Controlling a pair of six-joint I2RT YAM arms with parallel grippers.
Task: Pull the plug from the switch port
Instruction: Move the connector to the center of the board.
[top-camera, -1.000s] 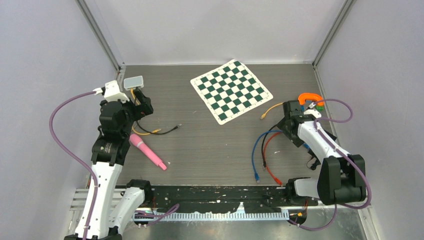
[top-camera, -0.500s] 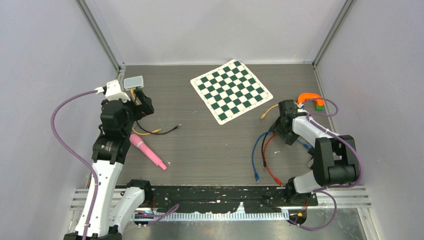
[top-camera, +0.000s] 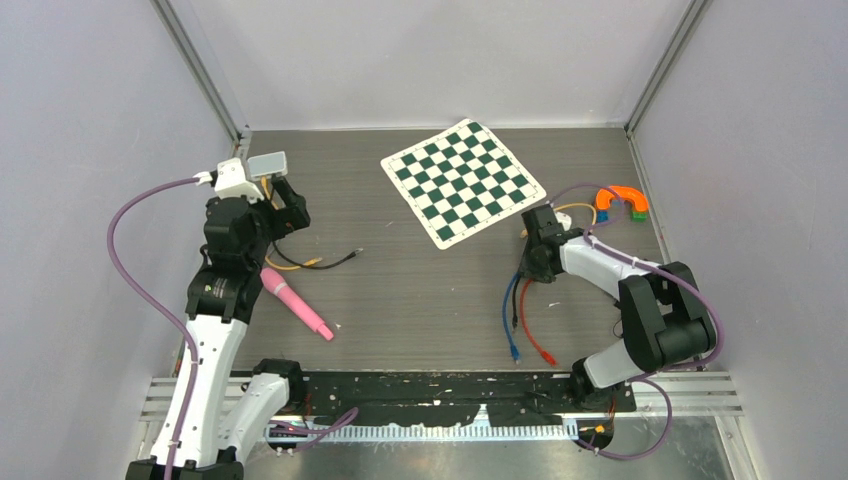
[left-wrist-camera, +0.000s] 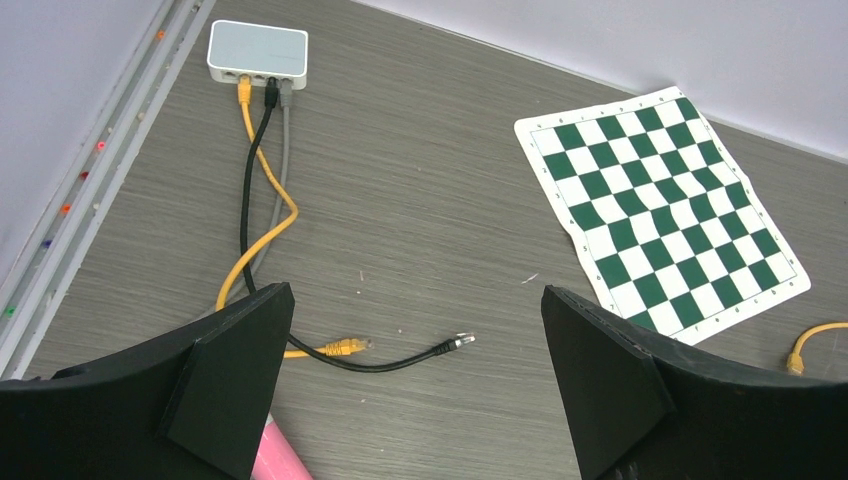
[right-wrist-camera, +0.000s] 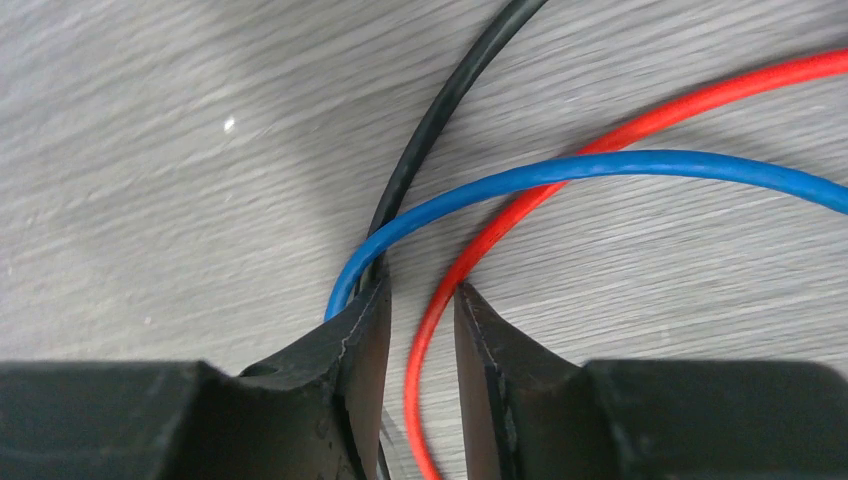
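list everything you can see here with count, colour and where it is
switch: 1, white-grey, far left
plugged cables: 3, yellow, black, grey, in the switch ports
checkered mat: 1, green and white, far centre
microphone: 1, pink, near left
loose cables: 4, blue, red, black, yellow, right side
horseshoe piece: 1, orange, far right
left gripper: 1, black, open above the plugged cables
right gripper: 1, black, fingers narrow around the red cable

Bright even light, soft shadows (right wrist close-up blurry)
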